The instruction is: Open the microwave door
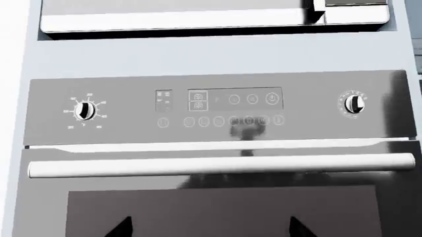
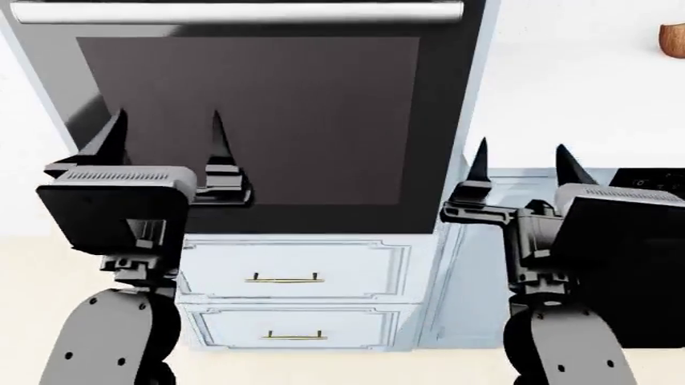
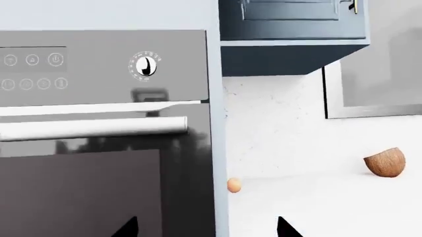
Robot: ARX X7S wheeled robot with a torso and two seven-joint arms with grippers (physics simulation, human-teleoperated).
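Only the lower edge of the microwave (image 1: 178, 19) shows, at the top of the left wrist view, above the oven; its door front is a pale strip with a narrower panel (image 1: 356, 12) beside it. In the head view the microwave is out of view. My left gripper (image 2: 167, 120) (image 1: 209, 228) is open, well below the microwave, in front of the oven's dark door glass (image 2: 246, 120). My right gripper (image 2: 521, 152) (image 3: 205, 228) is open too, level with the oven's right edge. Neither holds or touches anything.
The wall oven has a control panel with two knobs (image 1: 218, 106) and a long bar handle (image 1: 218, 165). Two white drawers (image 2: 284, 269) sit under it. To the right are a white counter with a brown half shell (image 3: 384, 162), a small orange ball (image 3: 234, 185) and a blue wall cabinet (image 3: 290, 29).
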